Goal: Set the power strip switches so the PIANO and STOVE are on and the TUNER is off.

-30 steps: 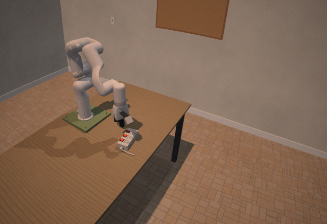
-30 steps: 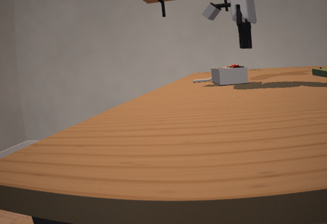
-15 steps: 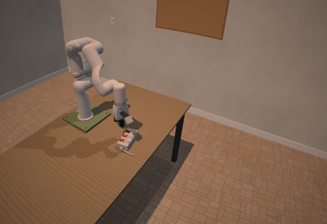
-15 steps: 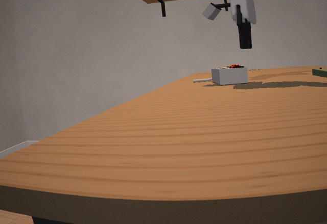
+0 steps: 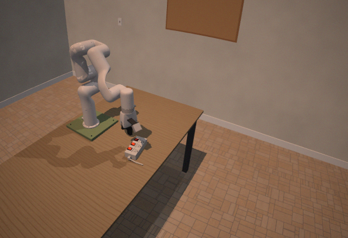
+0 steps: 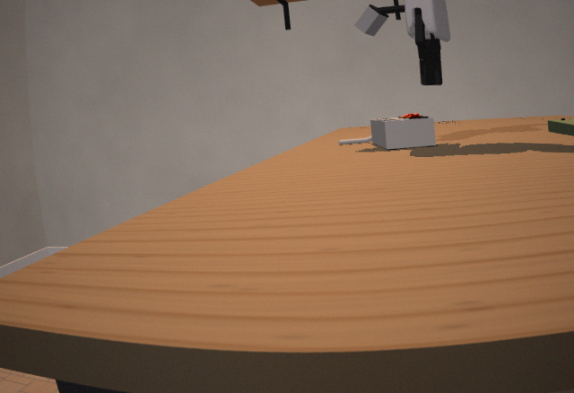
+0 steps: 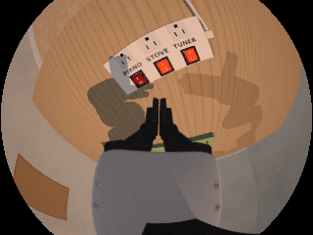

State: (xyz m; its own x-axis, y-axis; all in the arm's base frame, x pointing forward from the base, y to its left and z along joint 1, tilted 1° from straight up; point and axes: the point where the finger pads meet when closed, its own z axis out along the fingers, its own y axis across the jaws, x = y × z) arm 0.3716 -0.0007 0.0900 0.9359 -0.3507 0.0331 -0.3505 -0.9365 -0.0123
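The grey power strip lies flat and the right way up on the table near its right edge. It also shows in the exterior view and in the wrist view. Its three red rocker switches are labelled PIANO, STOVE and TUNER. The PIANO switch looks darker than the other two. My gripper is shut and empty. It hangs above the table just short of the PIANO end of the strip, as the exterior view and the top view show.
The strip's short white cord points away from the arm. The green base plate under the arm lies to the left of the gripper. The table's right edge runs close to the strip.
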